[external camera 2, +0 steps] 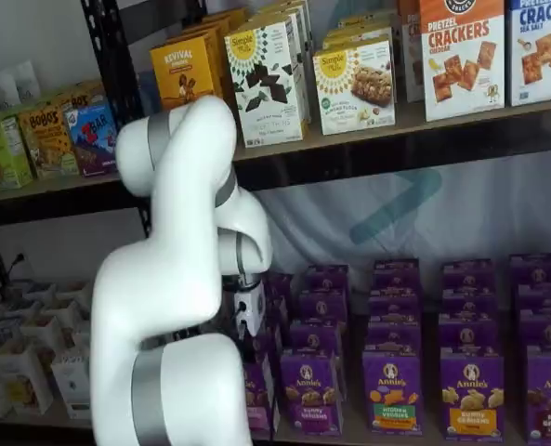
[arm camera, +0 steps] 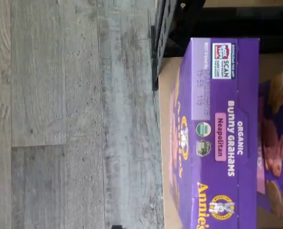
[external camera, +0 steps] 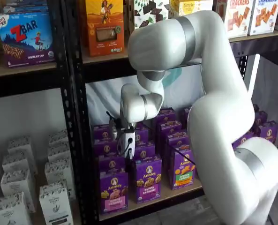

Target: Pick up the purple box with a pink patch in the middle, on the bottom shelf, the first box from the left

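The white gripper body with black fingers (external camera: pixel 128 149) hangs from the white arm's (external camera: pixel 214 108) wrist in front of the rows of purple cartons; in both shelf views (external camera 2: pixel 249 321) it shows low at the wrist. The fingers are too small and too dark against the cartons behind them to make out a gap, so the pictures alone do not settle it; they stand at their widest spread, and no box sits between them.

The small upright purple Annie's carton with a pink band across its lower front (external camera: pixel 114 191) stands below the gripper and slightly forward of it, at the front edge of the pale wooden bottom shelf board in the black metal rack (external camera: pixel 176 193). Gripper and carton are apart, not touching. In a shelf view the arm's base hides most of this carton (external camera 2: pixel 258 398); only a purple-pink sliver shows.

Wrist view: the carton's purple top flap (arm camera: pixel 222 133), lettered "Organic Bunny Grahams" with a pink "Neapolitan" patch, lies under the camera. Beside it a second purple carton with bunny crackers pictured (arm camera: pixel 277 143). The grey plank floor (arm camera: pixel 69 114) fills the rest.

Just beside the target carton, a purple carton with a purple label (external camera: pixel 148 179), then one with a green-and-orange patch (external camera: pixel 183 172).
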`<control>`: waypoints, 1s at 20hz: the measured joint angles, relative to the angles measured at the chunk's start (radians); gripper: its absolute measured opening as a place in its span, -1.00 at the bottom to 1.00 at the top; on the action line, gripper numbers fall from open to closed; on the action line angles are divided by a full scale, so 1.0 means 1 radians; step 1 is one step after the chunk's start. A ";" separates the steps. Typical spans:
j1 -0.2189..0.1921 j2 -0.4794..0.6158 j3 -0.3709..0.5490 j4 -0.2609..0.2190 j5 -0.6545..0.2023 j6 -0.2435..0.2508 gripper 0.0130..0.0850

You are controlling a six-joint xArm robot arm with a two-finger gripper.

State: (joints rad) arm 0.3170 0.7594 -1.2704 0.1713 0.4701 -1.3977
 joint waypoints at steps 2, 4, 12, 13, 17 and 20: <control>0.000 0.007 -0.009 -0.004 0.005 0.004 1.00; 0.000 0.013 -0.015 -0.008 0.005 0.008 1.00; 0.006 0.073 -0.072 -0.026 0.000 0.029 1.00; 0.006 0.082 -0.082 -0.032 0.002 0.034 1.00; 0.009 0.108 -0.106 -0.053 0.002 0.055 1.00; 0.014 0.128 -0.125 -0.063 0.003 0.069 1.00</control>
State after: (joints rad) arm 0.3307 0.8872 -1.3956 0.1081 0.4736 -1.3288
